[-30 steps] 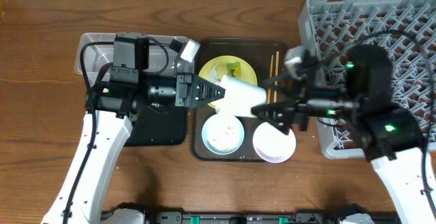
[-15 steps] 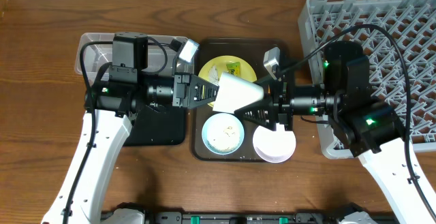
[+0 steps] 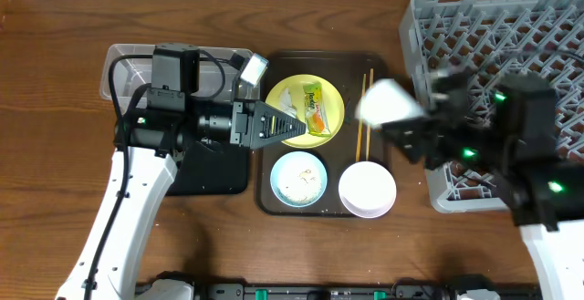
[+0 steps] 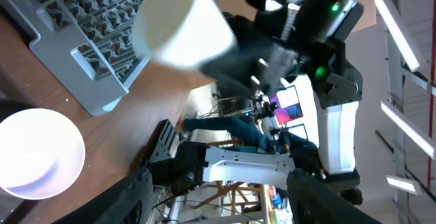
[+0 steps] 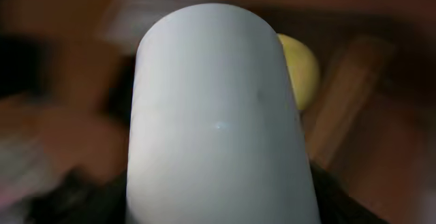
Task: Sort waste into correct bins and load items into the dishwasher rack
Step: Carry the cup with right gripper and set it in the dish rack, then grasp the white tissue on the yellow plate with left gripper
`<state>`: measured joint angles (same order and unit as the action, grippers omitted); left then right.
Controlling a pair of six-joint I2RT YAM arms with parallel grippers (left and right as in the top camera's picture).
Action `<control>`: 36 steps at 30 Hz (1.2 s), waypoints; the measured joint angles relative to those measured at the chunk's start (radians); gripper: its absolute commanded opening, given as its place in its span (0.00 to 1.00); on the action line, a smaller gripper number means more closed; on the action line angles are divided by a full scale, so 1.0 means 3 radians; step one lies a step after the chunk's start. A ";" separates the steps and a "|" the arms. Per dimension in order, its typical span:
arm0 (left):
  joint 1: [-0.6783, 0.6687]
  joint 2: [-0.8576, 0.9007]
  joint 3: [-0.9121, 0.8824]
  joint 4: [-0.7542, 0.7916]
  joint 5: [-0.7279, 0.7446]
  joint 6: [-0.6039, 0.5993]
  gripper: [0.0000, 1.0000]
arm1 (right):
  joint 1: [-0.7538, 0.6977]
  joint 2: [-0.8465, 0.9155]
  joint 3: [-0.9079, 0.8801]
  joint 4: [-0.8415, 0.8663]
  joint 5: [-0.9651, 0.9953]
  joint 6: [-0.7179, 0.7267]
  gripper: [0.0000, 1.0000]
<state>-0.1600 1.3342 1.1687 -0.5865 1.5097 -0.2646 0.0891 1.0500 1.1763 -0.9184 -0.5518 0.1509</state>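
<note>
the right hand (image 3: 408, 122) is closed around the small white cup (image 3: 390, 102) and carries it tilted in the air above the right end of the brown serving tray (image 3: 266, 200), just short of the near wall of the dishwasher rack (image 3: 511, 54). the overhead and right wrist views of it are both blurred, so i cannot tell how deep the fingers sit on the cup. the main risk, as i judge it, is the grip. a smooth rounded wall held at a tilt could slip or twist, and the cup would drop onto the chopsticks (image 3: 363, 108) or the white bowl (image 3: 368, 189) below. a second risk is the rack's raised wall. if the cup comes in too low it could knock the rim and be jarred loose, or end up lying across the lattice rather than seated in a cell. the left hand (image 3: 290, 125) is spread wide and empty, hovering over the yellow-green plate (image 3: 285, 95) beside the snack wrapper (image 3: 315, 107). the two arms are near each other over the tray, so a reach for the wrapper now could clip the right arm.
</note>
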 measured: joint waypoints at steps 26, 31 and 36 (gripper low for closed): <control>0.0000 0.0000 0.0000 -0.0001 0.0000 0.0000 0.67 | -0.0552 0.1422 0.0006 -0.0753 0.1942 0.0956 0.99; -0.0001 0.0000 0.0000 -0.0018 -0.0075 0.0000 0.67 | -0.0552 0.1428 0.0038 -0.0759 0.1743 0.1034 0.99; -0.0099 0.0000 0.0000 -0.0169 -0.0575 0.0001 0.67 | -0.0552 0.1264 0.0306 -0.0692 0.1377 0.0978 0.99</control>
<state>-0.1898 1.3342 1.1687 -0.6373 1.3373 -0.2642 -0.0765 1.4292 1.2682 -1.1259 -0.1387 0.4442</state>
